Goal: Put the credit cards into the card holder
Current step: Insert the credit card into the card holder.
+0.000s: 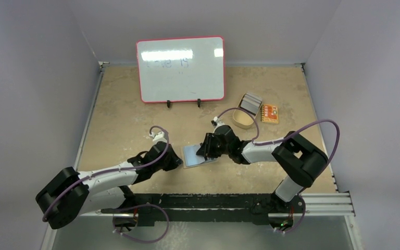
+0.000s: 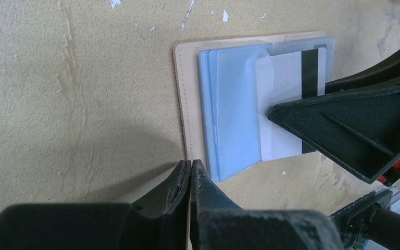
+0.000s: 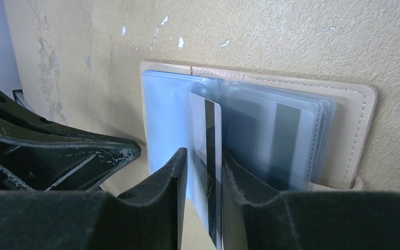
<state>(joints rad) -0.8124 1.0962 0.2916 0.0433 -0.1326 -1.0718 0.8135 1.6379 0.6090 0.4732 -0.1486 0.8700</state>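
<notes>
Right wrist view first: what has the right pincer (image 3: 204,156) got? That was Mia's question.

Tom: A white credit card (image 3: 207,117) with a black stripe. It stands on edge between narrowly set fingers, its far end in among the clear sleeves (image 3: 271,130) of the open card holder (image 3: 357,104).

Mia: And the other arm?

Tom: The left pincer (image 2: 191,167) is closed on nothing, with its tips at the holder's near edge. Whether it presses the leather down, I can't tell. The holder lies flat on the worktop (image 1: 120,104), between the two arms.

Mia: What could go wrong?

Tom: The card looks only partly in. If it sits between two sleeves rather than inside one pocket, pushing would buckle the plastic or bend the card. The holder is probably light, so unless it's pinned, a push could slide it toward the left arm instead of seating the card. A loose pinch could also let the card tip sideways.

Mia: Rest of the job?

Tom: More credit cards (image 1: 251,102) wait at the tan dish (image 1: 243,121), far right and well apart, beside an orange packet (image 1: 270,113). I'd judge most of the task remains.
</notes>
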